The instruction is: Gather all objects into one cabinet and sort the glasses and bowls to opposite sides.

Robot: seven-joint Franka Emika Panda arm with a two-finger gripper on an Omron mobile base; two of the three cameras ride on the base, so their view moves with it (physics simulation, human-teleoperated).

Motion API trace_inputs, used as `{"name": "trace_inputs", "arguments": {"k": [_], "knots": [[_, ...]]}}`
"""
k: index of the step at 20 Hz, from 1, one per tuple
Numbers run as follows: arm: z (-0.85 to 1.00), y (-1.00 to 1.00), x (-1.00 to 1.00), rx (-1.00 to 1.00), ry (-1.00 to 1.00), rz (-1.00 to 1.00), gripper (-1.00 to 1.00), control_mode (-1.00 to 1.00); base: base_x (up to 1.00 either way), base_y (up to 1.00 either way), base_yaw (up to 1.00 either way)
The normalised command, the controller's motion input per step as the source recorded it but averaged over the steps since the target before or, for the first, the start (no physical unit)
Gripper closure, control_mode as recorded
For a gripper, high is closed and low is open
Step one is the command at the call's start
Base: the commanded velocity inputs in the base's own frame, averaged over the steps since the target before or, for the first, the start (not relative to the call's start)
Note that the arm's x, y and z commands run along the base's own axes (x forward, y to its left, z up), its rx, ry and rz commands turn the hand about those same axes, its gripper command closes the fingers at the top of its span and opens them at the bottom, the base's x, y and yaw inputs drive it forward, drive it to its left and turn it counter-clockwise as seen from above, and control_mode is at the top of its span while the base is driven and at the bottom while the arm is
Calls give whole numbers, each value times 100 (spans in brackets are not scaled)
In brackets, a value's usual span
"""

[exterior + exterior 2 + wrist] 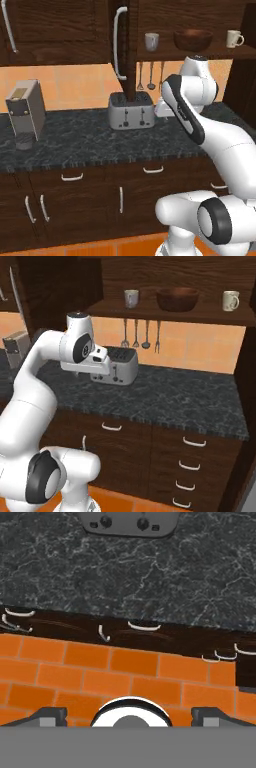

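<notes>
While the gripper [128, 714] is seen with its jaws spread wide and nothing between them, aimed down at the counter [150, 572] and orange floor, three things are found on the cabinet shelf [200, 315] at the top of the right base view: a grey cup [131, 298] at left, the wooden bowl [177, 299] in the middle, a cream mug [230, 300] at right. Cups are thus split by the bowl. If the mug is fetched across, the bowl could be knocked by the arm, or the toaster [120, 365] clipped on the rise.
</notes>
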Motion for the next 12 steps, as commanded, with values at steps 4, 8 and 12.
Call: {"name": "trace_inputs", "arguments": {"k": [4, 8, 12], "knots": [[0, 0, 0, 0, 0, 0, -100, 100, -61, 67, 36], [0, 0, 0, 0, 0, 0, -100, 100, -50, 59, 51], [0, 0, 0, 0, 0, 0, -100, 100, -39, 52, 68]]}}
